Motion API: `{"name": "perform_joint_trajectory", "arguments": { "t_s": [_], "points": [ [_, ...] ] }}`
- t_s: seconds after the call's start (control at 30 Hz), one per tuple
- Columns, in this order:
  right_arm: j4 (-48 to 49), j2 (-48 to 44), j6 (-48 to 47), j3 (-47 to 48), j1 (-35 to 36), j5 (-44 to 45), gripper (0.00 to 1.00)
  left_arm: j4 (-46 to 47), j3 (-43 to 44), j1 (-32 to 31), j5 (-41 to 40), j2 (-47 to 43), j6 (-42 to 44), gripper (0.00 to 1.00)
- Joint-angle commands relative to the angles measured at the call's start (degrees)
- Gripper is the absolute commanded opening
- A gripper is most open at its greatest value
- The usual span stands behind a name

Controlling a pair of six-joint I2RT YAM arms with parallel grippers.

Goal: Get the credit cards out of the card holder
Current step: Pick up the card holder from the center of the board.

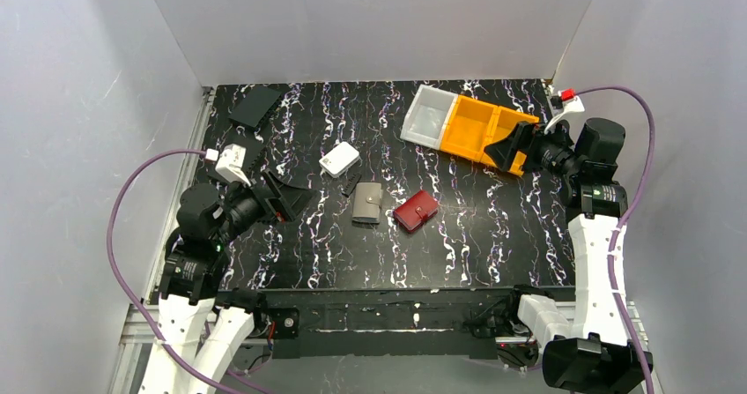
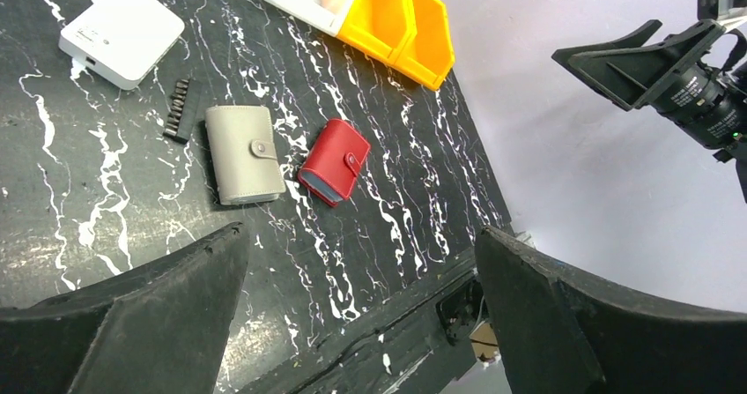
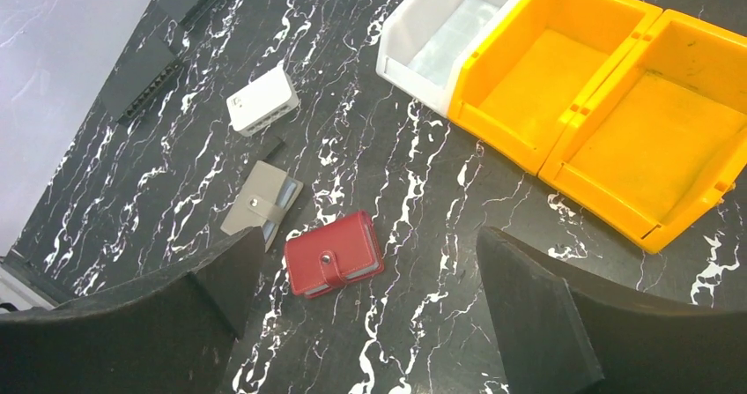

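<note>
The grey-taupe card holder (image 1: 367, 203) lies closed, its snap tab fastened, on the black marble table near the middle. It also shows in the left wrist view (image 2: 244, 153) and in the right wrist view (image 3: 262, 199). The credit cards are hidden inside it. My left gripper (image 1: 286, 196) is open and empty, held above the table to the left of the holder; in its own view the gripper (image 2: 357, 266) has its jaws wide apart. My right gripper (image 1: 509, 147) is open and empty at the back right, over the orange bins; its own view shows the gripper (image 3: 370, 275) with jaws wide apart.
A red wallet (image 1: 416, 211) lies just right of the card holder. A small white box (image 1: 339, 159) and a black bit strip (image 1: 351, 185) lie behind it. A white bin (image 1: 429, 115) and orange bins (image 1: 480, 130) stand at the back right. A black flat panel (image 1: 255, 106) lies at the back left.
</note>
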Motion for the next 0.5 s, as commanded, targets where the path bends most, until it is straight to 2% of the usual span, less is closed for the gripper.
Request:
{"name": "perform_joint_trajectory", "arguments": {
  "t_s": [0.0, 0.33, 0.47],
  "points": [
    [2.6, -0.9, 0.9, 1.0, -0.3, 0.8, 1.0, 1.8, -0.8, -0.2, 3.7, 0.9, 0.1, 0.99],
    [3.1, -1.1, 1.4, 0.5, -0.4, -0.4, 1.0, 2.8, -1.0, -0.1, 7.4, 2.2, -0.3, 0.99],
    [2.2, -1.4, -7.1, -1.7, -0.4, -8.3, 1.0, 3.1, -1.3, -0.2, 9.6, 3.5, -0.4, 0.99]
  ]
}}
